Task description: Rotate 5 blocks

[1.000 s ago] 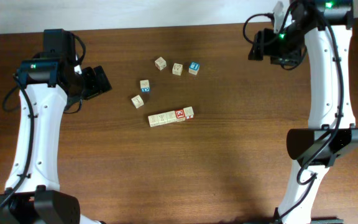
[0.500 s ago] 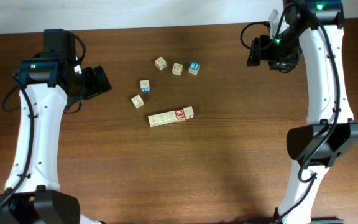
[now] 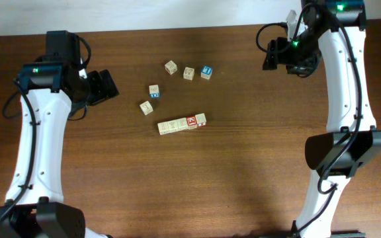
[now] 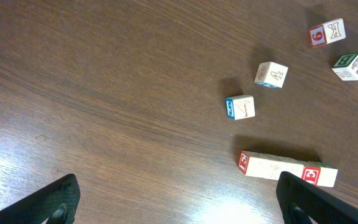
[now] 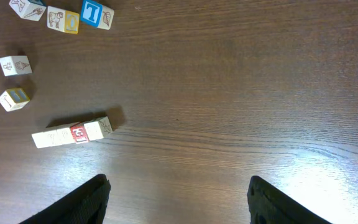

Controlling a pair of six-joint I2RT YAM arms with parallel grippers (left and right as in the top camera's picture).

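The five blocks (image 3: 182,123) are laid in one touching row near the middle of the table (image 3: 243,165). They are pale wood with printed faces, and one top face is red and white. Loose cubes (image 3: 146,107) are scattered just beyond the row, among them a blue-faced cube (image 3: 206,71). The surface is dark, grained wood. The left gripper (image 4: 178,182) and right gripper (image 5: 179,182) are both held released and empty, well apart from the row. The row's print cannot be read.

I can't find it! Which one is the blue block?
Find the row of blocks in the middle of the table. Behind it, three loose blocks sit in a line; the blue block is at the right end, the only blue-topped one.
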